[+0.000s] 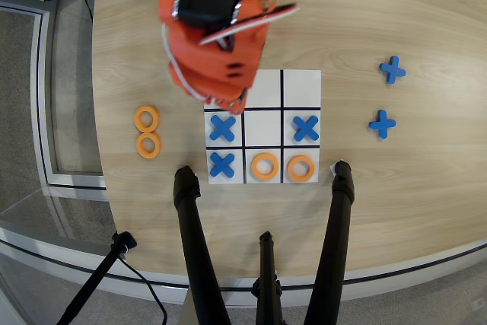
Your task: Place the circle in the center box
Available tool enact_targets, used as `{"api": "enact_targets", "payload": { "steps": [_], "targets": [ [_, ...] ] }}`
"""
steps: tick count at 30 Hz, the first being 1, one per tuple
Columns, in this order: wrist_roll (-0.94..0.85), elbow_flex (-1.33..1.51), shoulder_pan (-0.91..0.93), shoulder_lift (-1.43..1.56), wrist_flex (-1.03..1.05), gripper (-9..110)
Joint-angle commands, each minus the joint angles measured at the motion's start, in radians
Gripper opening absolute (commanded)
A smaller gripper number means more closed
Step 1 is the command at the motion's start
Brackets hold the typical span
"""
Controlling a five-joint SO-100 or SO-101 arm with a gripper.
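Two orange rings lie on the table left of the board, one [146, 119] just above the other [148, 144]. Two more orange rings sit in the board's bottom row, in the middle square [264, 166] and the right square [300, 167]. The center box [263, 127] of the white 3x3 board [300, 89] holds nothing. My orange arm reaches down from the top edge, and its gripper [228, 99] hangs over the board's top-left square. The arm's body hides the jaws, so I cannot tell whether they hold anything.
Blue crosses fill the middle-left [221, 128], middle-right [305, 128] and bottom-left [221, 164] squares. Two spare blue crosses [393, 70] [382, 123] lie on the table at the right. Black tripod legs [196, 241] [335, 234] stand along the front edge.
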Motion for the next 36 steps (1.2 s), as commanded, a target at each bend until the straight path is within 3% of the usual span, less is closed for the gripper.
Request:
{"api": "enact_targets", "payload": {
  "steps": [1,18,36],
  "targets": [
    [0.002,-0.15,0.048,-0.112,-0.015,14],
    [0.0,-0.741,0.175,-0.73,-0.011,16],
    [-0.048,-1.025,0.242,-1.039,0.025,18]
  ]
}}
